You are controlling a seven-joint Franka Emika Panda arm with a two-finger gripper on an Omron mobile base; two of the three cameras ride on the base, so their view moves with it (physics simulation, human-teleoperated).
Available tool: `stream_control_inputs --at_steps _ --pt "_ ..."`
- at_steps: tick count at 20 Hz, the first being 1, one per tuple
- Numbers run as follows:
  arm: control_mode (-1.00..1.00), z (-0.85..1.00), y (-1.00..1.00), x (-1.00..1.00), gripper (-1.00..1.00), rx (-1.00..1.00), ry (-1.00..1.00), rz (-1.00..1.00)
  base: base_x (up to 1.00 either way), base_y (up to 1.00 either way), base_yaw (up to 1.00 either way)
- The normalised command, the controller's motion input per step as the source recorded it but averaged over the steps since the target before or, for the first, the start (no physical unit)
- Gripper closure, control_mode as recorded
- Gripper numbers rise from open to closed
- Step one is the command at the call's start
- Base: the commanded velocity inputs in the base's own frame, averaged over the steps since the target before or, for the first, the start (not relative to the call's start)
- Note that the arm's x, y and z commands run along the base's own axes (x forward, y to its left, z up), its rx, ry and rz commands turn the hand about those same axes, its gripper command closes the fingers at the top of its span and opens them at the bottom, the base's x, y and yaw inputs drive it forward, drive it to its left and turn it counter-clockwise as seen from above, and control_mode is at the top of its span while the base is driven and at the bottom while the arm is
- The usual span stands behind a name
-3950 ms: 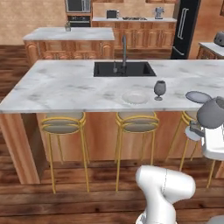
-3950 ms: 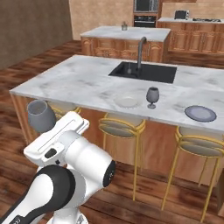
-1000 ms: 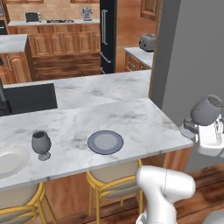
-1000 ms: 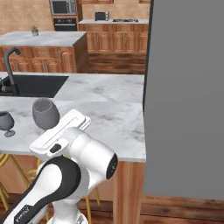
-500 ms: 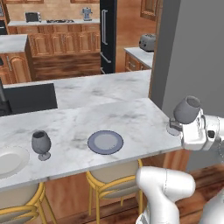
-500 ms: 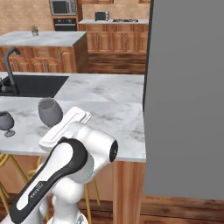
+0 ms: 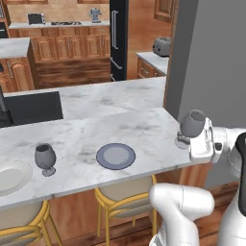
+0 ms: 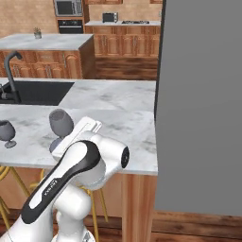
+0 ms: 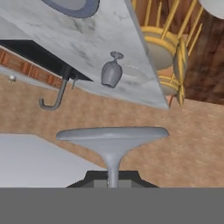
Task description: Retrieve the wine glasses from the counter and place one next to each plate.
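Left of the blue-grey plate (image 7: 116, 156), on the marble worktop (image 7: 144, 126), sits the white plate (image 7: 10, 176), partly cut off by the frame edge, with a wine glass (image 7: 45, 159) standing upright between the two plates, closer to the white one. That pair looks done.

Blue-grey plate has nothing beside it yet. Bare marble on its right, toward the worktop's end.

Right of that plate, near the worktop's end, the gripper (image 7: 194, 140) carries the second wine glass (image 7: 191, 124). Jaws are clamped on its stem, low down, just above the round foot; in the hand view the foot (image 9: 112, 133) spans the frame right over the jaws. Bowl points up, roughly upright in both base views. Can't tell if the foot touches the marble or hangs just above it.

Risks from here, my read:
- Grip is on a thin stem, with the bowl's weight above it. A fast swing toward the plate could make the glass pivot in the jaws and tilt.
- Glass is close to the worktop's end and the grey wall (image 7: 211, 62). Letting go here risks a drop off the edge, and it's not next to the plate anyway.
- Carrying it low toward the plate could snag the foot on the marble or nudge the plate's raised rim.
- Releasing while tilted or too high could topple it onto the plate.
- Overshooting past the plate puts it near the standing glass; contact would knock that over.
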Motion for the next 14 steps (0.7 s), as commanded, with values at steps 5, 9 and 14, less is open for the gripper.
stream_control_inputs --at_steps 5,9,14 --pt "-1.0 -0.29 0.08 0.41 1.0 0.0 0.02 0.0 0.0 0.0 0.0" --pt "-1.0 -0.35 0.15 0.44 1.0 0.0 0.04 0.0 0.0 0.0 0.0" --pt "-1.0 -0.3 0.07 0.39 1.0 0.0 0.01 0.0 0.0 0.0 0.0"
